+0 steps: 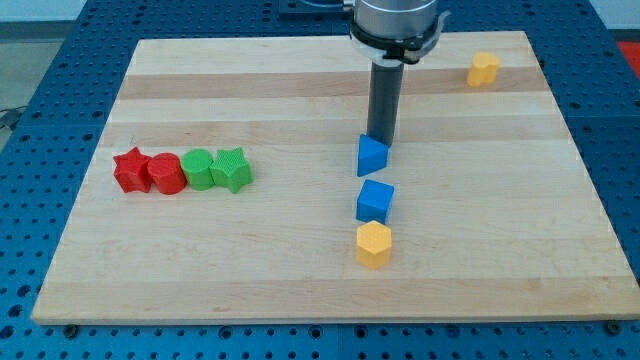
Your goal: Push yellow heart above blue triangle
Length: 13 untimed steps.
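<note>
The yellow heart (484, 69) lies near the board's top right corner. The blue triangle (371, 156) lies near the board's middle. My tip (384, 145) stands right at the triangle's upper right edge, touching it or nearly so. The heart is far up and to the right of the tip.
A blue cube (375, 200) sits just below the triangle, and a yellow hexagon (373, 244) sits below the cube. At the view's left a red star (130, 168), a red cylinder (166, 173), a green cylinder (199, 168) and a green star (232, 168) form a row on the wooden board (300, 290).
</note>
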{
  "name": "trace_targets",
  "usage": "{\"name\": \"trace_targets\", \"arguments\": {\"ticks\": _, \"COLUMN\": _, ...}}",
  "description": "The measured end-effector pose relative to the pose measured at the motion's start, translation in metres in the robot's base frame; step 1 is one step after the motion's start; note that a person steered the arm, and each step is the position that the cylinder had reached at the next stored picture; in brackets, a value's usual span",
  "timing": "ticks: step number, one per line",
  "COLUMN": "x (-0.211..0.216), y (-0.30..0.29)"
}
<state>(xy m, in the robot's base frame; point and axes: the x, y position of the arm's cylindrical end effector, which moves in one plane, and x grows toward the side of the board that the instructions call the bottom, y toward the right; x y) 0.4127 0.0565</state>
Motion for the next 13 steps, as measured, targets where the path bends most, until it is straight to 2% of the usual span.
{"name": "trace_targets", "arguments": {"ticks": 3, "x": 0.021, "y": 0.0}}
{"name": "trace_targets", "arguments": {"ticks": 4, "x": 0.007, "y": 0.036}}
{"name": "trace_targets", "arguments": {"ticks": 6, "x": 0.009, "y": 0.187}}
{"name": "trace_targets", "arguments": {"ticks": 7, "x": -0.049, "y": 0.215}}
{"name": "trace_targets", "arguments": {"ticks": 8, "x": -0.135, "y": 0.211}}
{"name": "trace_targets", "arguments": {"ticks": 10, "x": -0.139, "y": 0.187}}
{"name": "trace_targets", "arguments": {"ticks": 13, "x": -0.139, "y": 0.093}}
